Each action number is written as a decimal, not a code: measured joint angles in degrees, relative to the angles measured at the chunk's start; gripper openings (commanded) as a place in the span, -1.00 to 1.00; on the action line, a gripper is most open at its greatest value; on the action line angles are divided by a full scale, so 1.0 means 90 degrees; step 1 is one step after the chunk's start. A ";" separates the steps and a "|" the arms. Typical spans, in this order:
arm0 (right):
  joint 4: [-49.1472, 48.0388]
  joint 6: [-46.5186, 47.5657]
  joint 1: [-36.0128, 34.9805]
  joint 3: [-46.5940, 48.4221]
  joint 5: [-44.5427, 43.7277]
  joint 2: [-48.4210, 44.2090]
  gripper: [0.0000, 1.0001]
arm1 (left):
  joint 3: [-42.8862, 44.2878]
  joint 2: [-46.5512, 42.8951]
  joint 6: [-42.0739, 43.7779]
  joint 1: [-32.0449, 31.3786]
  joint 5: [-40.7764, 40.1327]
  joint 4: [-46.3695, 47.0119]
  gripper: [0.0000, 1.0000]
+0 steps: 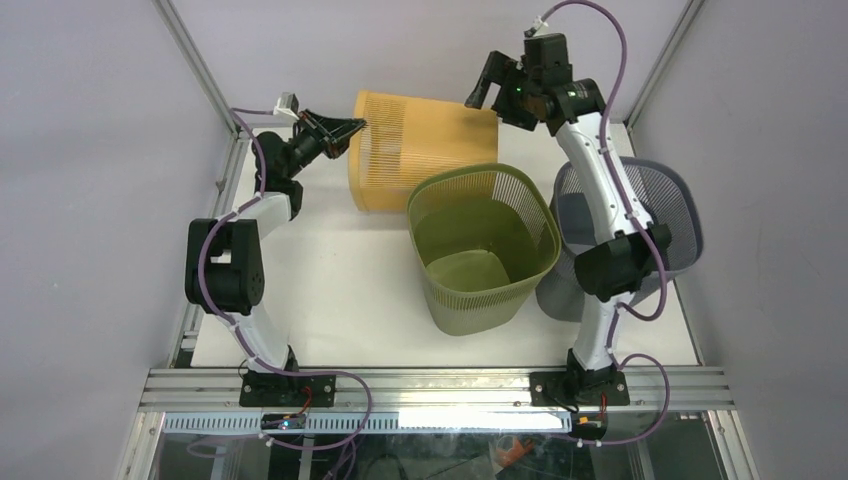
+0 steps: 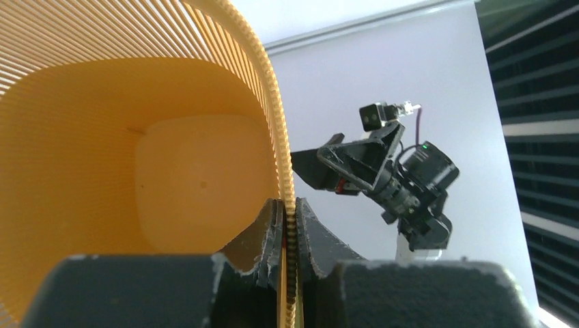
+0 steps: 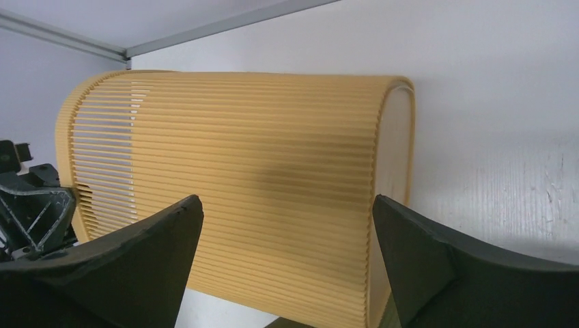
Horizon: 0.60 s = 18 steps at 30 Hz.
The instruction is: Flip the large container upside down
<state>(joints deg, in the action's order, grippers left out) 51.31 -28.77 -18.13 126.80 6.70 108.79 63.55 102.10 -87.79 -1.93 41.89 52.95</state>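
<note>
The large yellow slatted container (image 1: pixel 425 150) lies on its side at the back of the white table, its open mouth to the left and its base to the right. My left gripper (image 1: pixel 350 130) is shut on the rim at the mouth; in the left wrist view the pads (image 2: pixel 273 225) pinch the ribbed rim (image 2: pixel 289 225), with the container's inside (image 2: pixel 136 150) showing. My right gripper (image 1: pixel 485 90) is open and empty, hovering above the base end. In the right wrist view its fingers (image 3: pixel 150 246) straddle the slatted wall (image 3: pixel 259 184) without touching it.
A green mesh basket (image 1: pixel 485 250) stands upright just in front of the yellow container. A grey mesh basket (image 1: pixel 675 215) lies at the right, behind the right arm. Frame posts and walls close in the back corners. Bare table (image 1: pixel 330 290) shows at front left.
</note>
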 measured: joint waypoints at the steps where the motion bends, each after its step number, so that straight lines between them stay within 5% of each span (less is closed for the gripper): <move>1: 0.0121 -0.0015 -0.0078 0.0209 -0.0185 0.0151 0.99 | -0.0005 0.0036 0.0015 0.0007 -0.0044 -0.0027 -1.00; 7: 0.0724 -0.0355 -0.0784 0.0335 -0.1353 0.0372 0.99 | -0.0367 0.0095 0.0525 0.0017 -0.0527 -0.0641 -1.00; 13: 0.0663 -0.0986 -0.1093 -0.1982 -0.2013 -0.1022 0.99 | -0.0517 0.0092 0.0721 0.0056 -0.0765 -0.0784 -1.00; 18: 0.1052 -0.1452 -0.0903 -0.2783 -0.2635 -0.2023 0.99 | -0.0520 0.0092 0.0763 0.0056 -0.0784 -0.0787 -1.00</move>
<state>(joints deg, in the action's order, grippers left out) 60.77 -41.85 -26.26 101.75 -17.02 90.59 58.87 102.94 -80.93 -1.43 34.83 45.87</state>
